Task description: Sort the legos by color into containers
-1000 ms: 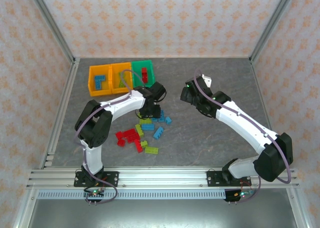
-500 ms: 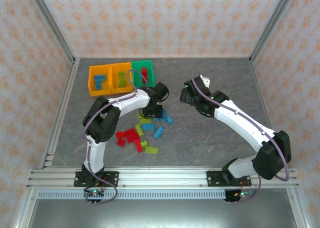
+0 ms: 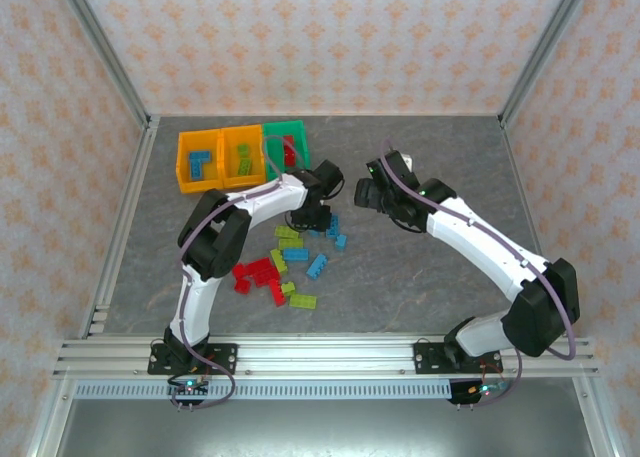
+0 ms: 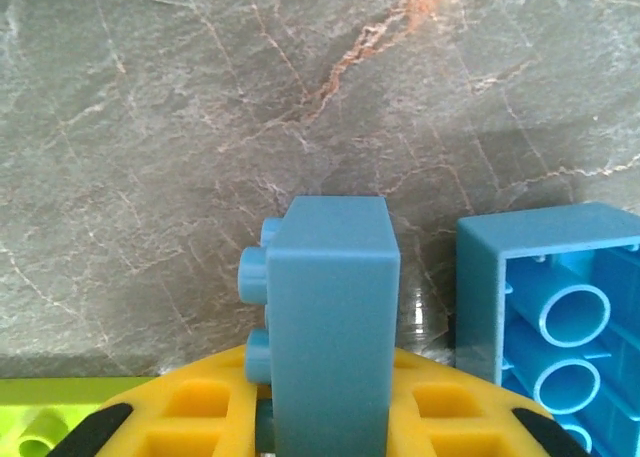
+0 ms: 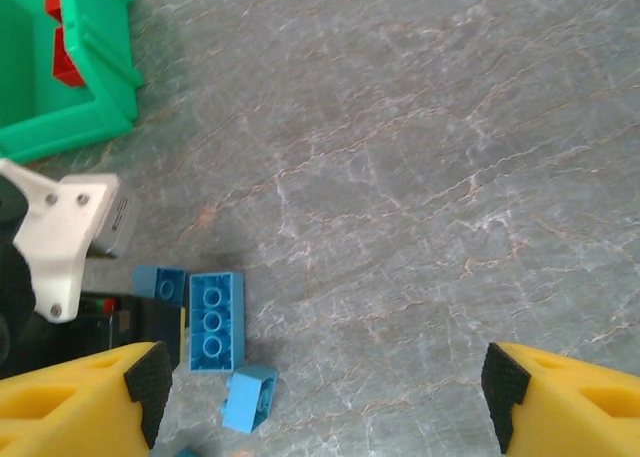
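1. Where the left arm bends over the grey marbled tabletop (image 3: 430,147), the left tool (image 4: 325,422) is clamped on a small light blue studded plastic brick (image 4: 335,307). The brick stands upright between yellow fingers (image 4: 190,422), studs facing left in the wrist view. Whether it touches the tabletop cannot be told.
2. Second light blue brick (image 4: 545,317): just right of the held one and apart from it, hollow underside toward the wrist camera.
3. Lime green brick (image 4: 40,432): corner at lower left of that view.
4. Right tool (image 5: 320,397): yellow fingers spread wide, nothing between them, hovering above bare tabletop near a small loose blue brick (image 5: 250,399).
5. Loose legos (image 3: 285,267): red, lime green and light blue bricks scattered on the tabletop, nearer than the bins.
6. Containers, joined in a row at far left:
   - Left orange-yellow plastic bin (image 3: 181,162) holds blue pieces.
   - Middle orange-yellow plastic bin (image 3: 243,130) holds green pieces.
   - Green plastic bin (image 3: 285,125) holds red pieces.
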Controlling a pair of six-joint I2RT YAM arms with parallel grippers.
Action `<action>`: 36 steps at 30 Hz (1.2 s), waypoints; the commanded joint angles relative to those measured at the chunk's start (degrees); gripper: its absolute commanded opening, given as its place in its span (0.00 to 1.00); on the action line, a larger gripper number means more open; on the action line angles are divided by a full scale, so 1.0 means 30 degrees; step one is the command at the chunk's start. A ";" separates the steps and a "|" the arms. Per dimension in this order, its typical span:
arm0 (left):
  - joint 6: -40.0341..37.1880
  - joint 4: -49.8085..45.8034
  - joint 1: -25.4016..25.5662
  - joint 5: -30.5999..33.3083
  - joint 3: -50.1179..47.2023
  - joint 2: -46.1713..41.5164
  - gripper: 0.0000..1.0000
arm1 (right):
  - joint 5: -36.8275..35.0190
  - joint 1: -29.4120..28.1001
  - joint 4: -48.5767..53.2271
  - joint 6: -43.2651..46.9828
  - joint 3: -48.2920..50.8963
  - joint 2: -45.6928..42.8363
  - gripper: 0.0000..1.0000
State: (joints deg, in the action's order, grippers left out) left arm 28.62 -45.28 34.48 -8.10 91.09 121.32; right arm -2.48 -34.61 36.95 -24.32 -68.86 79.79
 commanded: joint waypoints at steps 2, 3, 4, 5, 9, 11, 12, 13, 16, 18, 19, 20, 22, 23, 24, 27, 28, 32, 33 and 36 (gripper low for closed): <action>0.0548 -0.0377 -0.1194 0.0476 0.0492 -0.2194 0.10 | 0.4936 -0.0036 -0.1580 0.2854 0.1181 -0.1767 0.83; 0.0559 -0.0413 -0.1598 0.0395 0.0604 -0.2697 0.10 | 0.6606 -0.0039 -0.1904 0.3374 0.1374 -0.1837 0.85; 0.1076 -0.0447 -0.2135 0.0308 0.0792 -0.3205 0.09 | 0.7924 -0.0036 -0.1975 0.3796 0.1420 -0.1687 0.85; 0.1079 -0.0588 -0.2672 0.0295 0.1159 -0.3669 0.09 | 0.8886 -0.0039 -0.1691 0.4044 0.1190 -0.1300 0.84; 0.0810 -0.1601 -0.5201 0.0413 0.3086 -0.4649 0.08 | 0.9196 -0.0044 -0.1268 0.4050 0.0248 0.0016 0.84; 0.0772 -0.1965 -0.6595 0.0782 0.3985 -0.4614 0.07 | 0.8656 -0.0036 -0.1253 0.3997 -0.0096 0.0324 0.84; 0.0772 -0.2191 -0.7375 0.1114 0.4495 -0.4438 0.07 | 0.8224 -0.0035 -0.1123 0.3921 -0.0263 0.0482 0.84; 0.0772 -0.2369 -0.8014 0.1404 0.4986 -0.4213 0.07 | 0.7753 -0.0028 -0.0978 0.3871 -0.0424 0.0617 0.84; 0.0940 -0.2521 -0.9977 0.2401 0.6424 -0.2756 0.07 | 0.6180 -0.0035 -0.0193 0.3582 -0.1017 0.1298 0.84; 0.1277 -0.2330 -1.1121 0.2574 0.7453 -0.1782 0.07 | 0.5721 -0.0038 0.0831 0.3503 -0.1771 0.2023 0.84; 0.1450 -0.2276 -1.1512 0.2428 0.7924 -0.1279 0.07 | 0.5831 -0.0035 0.1243 0.3584 -0.2175 0.2390 0.84; 0.1631 -0.2371 -1.1874 0.2273 0.8647 -0.0653 0.08 | 0.5968 -0.0038 0.1614 0.3649 -0.2609 0.2756 0.84; 0.1868 -0.3069 -1.2344 0.2200 1.0408 0.0711 0.09 | 0.6328 -0.0037 0.2096 0.3764 -0.3182 0.3255 0.84; 0.1885 -0.3468 -1.2479 0.2226 1.1296 0.1327 0.11 | 0.6369 -0.0036 0.2271 0.3769 -0.3482 0.3407 0.84; 0.1861 -0.3727 -1.2558 0.2271 1.1977 0.1828 0.14 | 0.6389 -0.0035 0.2407 0.3771 -0.3636 0.3518 0.83; 0.1942 -0.4497 -1.2782 0.2085 1.3697 0.2817 0.28 | 0.6026 -0.0035 0.2724 0.3714 -0.4026 0.3793 0.84; 0.1972 -0.4680 -1.2826 0.2055 1.3962 0.2862 0.33 | 0.5902 -0.0043 0.2800 0.3685 -0.4139 0.3891 0.83; 0.1734 -0.4697 -1.2846 0.1846 1.3771 0.1974 0.47 | 0.5847 -0.0059 0.2754 0.3608 -0.4210 0.4072 0.84; 0.1661 -0.4766 -1.2854 0.1779 1.3658 0.1658 0.48 | 0.5934 -0.0036 0.2628 0.3664 -0.4221 0.4094 0.84; 0.1462 -0.4927 -1.2843 0.1644 1.2705 0.0052 0.50 | 0.6324 -0.0052 0.2171 0.4136 -0.4293 0.4251 0.84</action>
State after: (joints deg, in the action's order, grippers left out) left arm 33.45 -57.54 -4.12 -3.05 129.58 129.67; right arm 16.78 -34.70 43.13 -13.56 -79.75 91.81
